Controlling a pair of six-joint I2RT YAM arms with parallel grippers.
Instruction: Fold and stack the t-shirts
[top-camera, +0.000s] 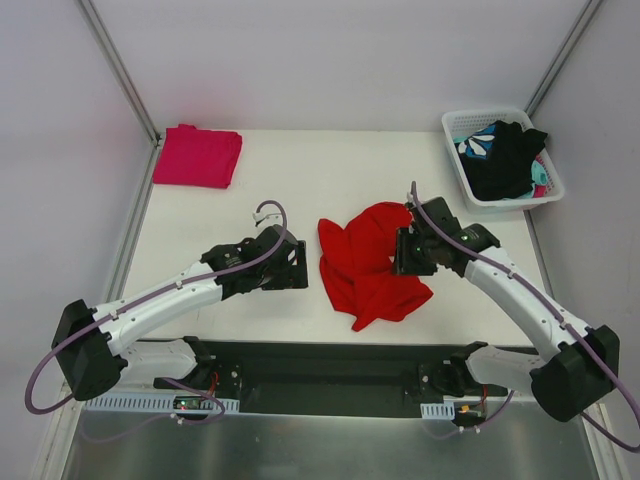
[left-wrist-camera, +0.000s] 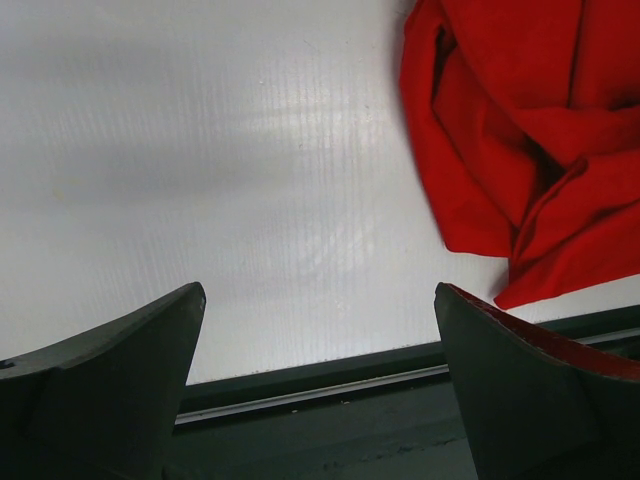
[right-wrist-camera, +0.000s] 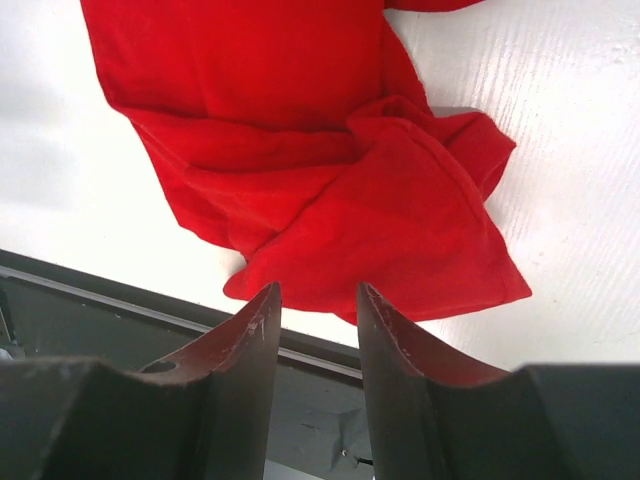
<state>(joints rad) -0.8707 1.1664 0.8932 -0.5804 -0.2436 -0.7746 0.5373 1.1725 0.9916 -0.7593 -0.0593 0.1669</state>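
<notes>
One t-shirt (top-camera: 372, 265) lies at the table's (top-camera: 300, 180) centre, a second t-shirt (top-camera: 198, 156) far back at ten o'clock, and a basket (top-camera: 515, 203) holding garments (top-camera: 505, 160) at two o'clock.

The top camera looks down from above and behind the arm bases (top-camera: 88, 350), covering the table (top-camera: 300, 170) from near edge to far corners. Both wrist cameras hang close over it, looking past their fingers (left-wrist-camera: 110, 390) with the near edge lowest. All three share the red t-shirt (top-camera: 370, 262).
</notes>
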